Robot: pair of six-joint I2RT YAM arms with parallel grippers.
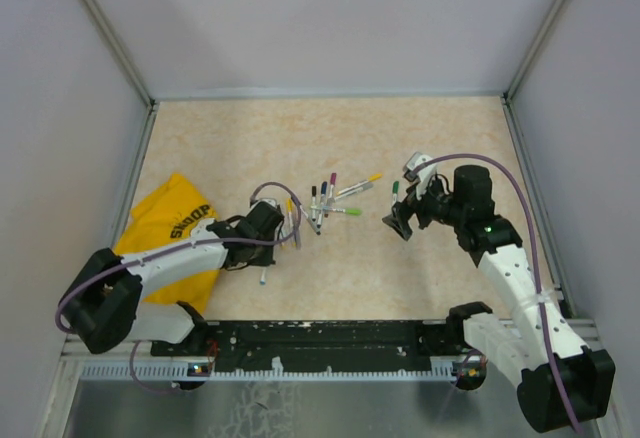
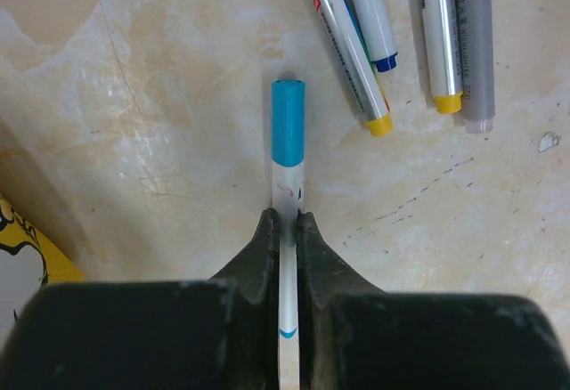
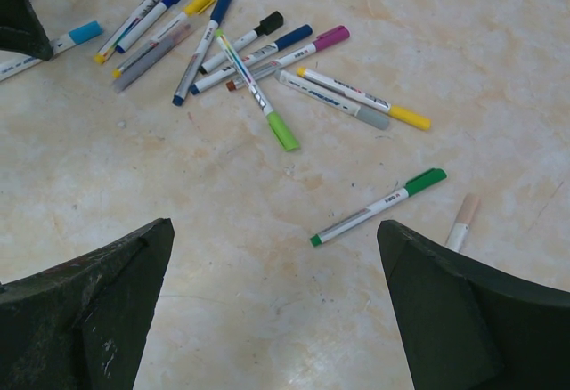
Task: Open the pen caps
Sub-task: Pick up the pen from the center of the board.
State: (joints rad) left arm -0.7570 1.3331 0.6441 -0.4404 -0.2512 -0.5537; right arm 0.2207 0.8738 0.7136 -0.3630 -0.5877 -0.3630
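Observation:
My left gripper (image 2: 285, 223) is shut on the white barrel of a pen (image 2: 288, 190) lying on the table. The pen's light-blue cap (image 2: 288, 123) sticks out beyond the fingertips. From above, this gripper (image 1: 275, 233) sits just left of the pile of pens (image 1: 325, 203). The right wrist view shows the same held pen (image 3: 71, 38) at the top left. My right gripper (image 3: 276, 230) hangs open and empty above bare table, right of the pile (image 3: 258, 52). A green-capped pen (image 3: 378, 206) lies alone just ahead of it. From above, the right gripper (image 1: 400, 223) faces left.
A yellow cloth (image 1: 170, 223) lies at the left under my left arm, its corner (image 2: 27, 247) beside the left fingers. Yellow- and blue-capped pens (image 2: 374, 52) lie just beyond the held one. A pale capped pen (image 3: 461, 221) rests by the right finger. Grey walls enclose the table.

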